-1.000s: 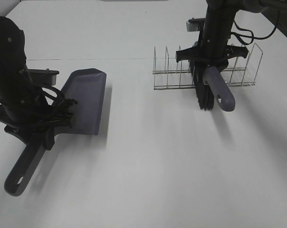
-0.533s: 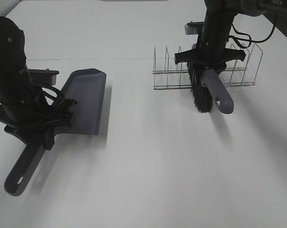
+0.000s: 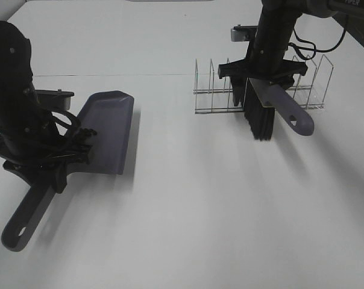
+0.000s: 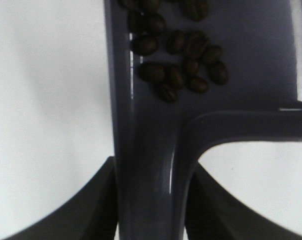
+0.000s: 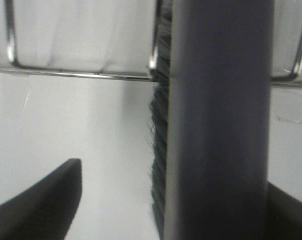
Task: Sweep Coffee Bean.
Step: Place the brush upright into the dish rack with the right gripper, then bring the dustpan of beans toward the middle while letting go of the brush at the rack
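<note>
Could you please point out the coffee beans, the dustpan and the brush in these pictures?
coffee beans (image 4: 178,65), left wrist view, middle of the cluster lying in the pan.
dustpan (image 3: 109,129), exterior high view, the flat bare pan surface.
brush (image 3: 290,112), exterior high view, the grey handle, past the bristles.

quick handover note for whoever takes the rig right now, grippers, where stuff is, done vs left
Left gripper: shut on the dustpan handle, pan resting on the table.
Right gripper: jaws open around the brush, which sits in the wire rack, bristles down.
Coffee beans: in the dustpan, near the handle end; none visible on the table.
Done: sweeping, by the look of it.
Left: back the right arm off the brush, deal with the dustpan.
</note>
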Tool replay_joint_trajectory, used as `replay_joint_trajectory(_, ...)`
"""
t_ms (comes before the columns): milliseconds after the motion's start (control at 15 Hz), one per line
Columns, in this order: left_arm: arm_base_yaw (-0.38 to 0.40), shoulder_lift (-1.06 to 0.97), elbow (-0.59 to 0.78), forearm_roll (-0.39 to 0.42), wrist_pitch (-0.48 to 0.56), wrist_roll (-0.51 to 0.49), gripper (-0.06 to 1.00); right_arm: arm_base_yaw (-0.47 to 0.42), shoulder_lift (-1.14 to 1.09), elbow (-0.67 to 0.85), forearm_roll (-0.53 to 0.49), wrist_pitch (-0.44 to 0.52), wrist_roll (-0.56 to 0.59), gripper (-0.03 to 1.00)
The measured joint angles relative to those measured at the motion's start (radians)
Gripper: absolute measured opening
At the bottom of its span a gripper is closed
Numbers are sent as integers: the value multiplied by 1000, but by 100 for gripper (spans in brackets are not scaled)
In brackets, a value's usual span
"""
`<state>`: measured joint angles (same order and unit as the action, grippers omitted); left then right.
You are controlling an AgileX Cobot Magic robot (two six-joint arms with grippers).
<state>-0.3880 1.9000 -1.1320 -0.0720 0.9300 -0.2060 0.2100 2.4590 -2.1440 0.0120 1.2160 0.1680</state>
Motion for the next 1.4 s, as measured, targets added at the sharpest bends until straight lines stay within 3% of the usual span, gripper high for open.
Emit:
replay_joint_trajectory(133,0,0,0,0,1,0,33,0,-13,-70,0,0,-4,81)
replay_joint_trajectory(400,0,0,0,0,2,0,33,0,-109,-92,0,2,-7,83)
replay_joint_trajectory(733,0,0,0,-19,-6,-20,33,0,-332,-50,38,4,-117,83)
replay_joint_trajectory(933,0,24,0,-25,-20,-49,33,0,-464,91,42,3,-130,83)
replay_joint_trajectory(1200,0,87,0,-30,-49,-53,33,0,-658,403,42,-1,-133,82)
replay_joint_trajectory(1400,0,102,0,-36,-112,-53,33,0,-820,628,42,-85,-133,82)
